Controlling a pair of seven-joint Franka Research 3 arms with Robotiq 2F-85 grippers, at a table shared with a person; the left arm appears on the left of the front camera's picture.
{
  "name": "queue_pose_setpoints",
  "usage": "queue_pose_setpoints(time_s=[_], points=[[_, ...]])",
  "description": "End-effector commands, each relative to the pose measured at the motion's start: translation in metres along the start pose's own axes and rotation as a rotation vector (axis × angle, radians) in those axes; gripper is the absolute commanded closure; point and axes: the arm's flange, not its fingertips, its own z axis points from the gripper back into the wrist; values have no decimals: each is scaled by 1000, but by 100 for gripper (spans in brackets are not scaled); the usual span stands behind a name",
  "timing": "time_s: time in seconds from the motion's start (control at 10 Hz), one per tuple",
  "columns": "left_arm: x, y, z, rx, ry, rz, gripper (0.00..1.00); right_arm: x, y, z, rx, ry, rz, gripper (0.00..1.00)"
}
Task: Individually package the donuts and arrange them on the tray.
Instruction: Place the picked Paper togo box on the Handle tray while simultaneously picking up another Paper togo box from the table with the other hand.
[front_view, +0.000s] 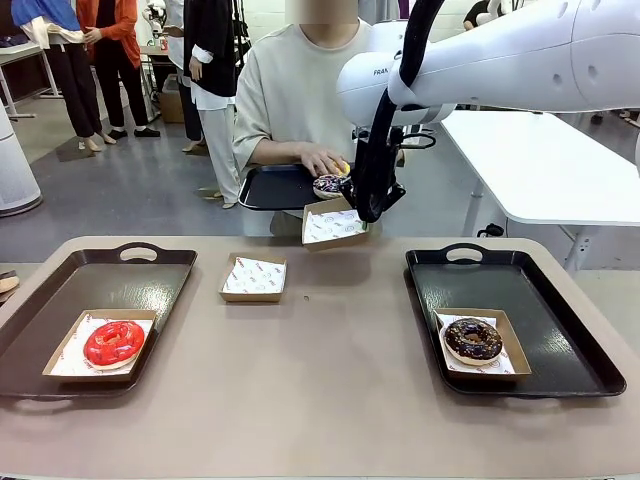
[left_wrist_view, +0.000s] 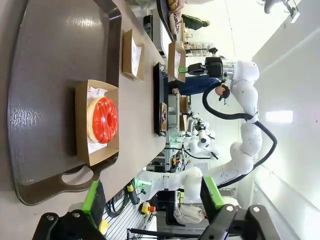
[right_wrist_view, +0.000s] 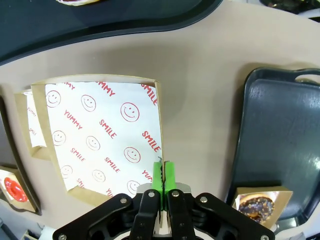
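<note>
The glossy red donut (front_view: 113, 343) lies in a paper-lined cardboard box on the left tray (front_view: 60, 300). Boxed the same way, the chocolate-brown donut (front_view: 473, 340) rests on the right tray (front_view: 560, 330). My right gripper (front_view: 366, 212) is shut on the rim of an empty lined box (front_view: 333, 226), held above the table's far edge; its green pads (right_wrist_view: 162, 177) pinch the box wall (right_wrist_view: 100, 145). Across the table, a person's hand (front_view: 322, 160) rests on the yellow donut beside the purple donut (front_view: 332, 184). My left gripper (left_wrist_view: 152, 197) is open off to the left of the left tray.
Another empty lined box (front_view: 253, 277) sits on the table between the two trays. The person's black tray (front_view: 275, 188) lies beyond the far edge. A white table (front_view: 540, 165) stands at the back right, and people stand at the far left.
</note>
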Motion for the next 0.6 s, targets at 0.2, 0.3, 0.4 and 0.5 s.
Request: queue_pose_setpoints(time_s=[0.2, 0.3, 0.4, 0.5], points=[[-2, 0, 3, -6, -2, 1, 0, -1, -1, 2, -1, -2, -1, 100], [-2, 0, 3, -6, -2, 1, 0, -1, -1, 2, -1, -2, -1, 100], [-2, 0, 3, -6, -2, 1, 0, -1, -1, 2, -1, -2, -1, 100], [-2, 0, 3, -6, -2, 1, 0, -1, -1, 2, -1, -2, -1, 100]])
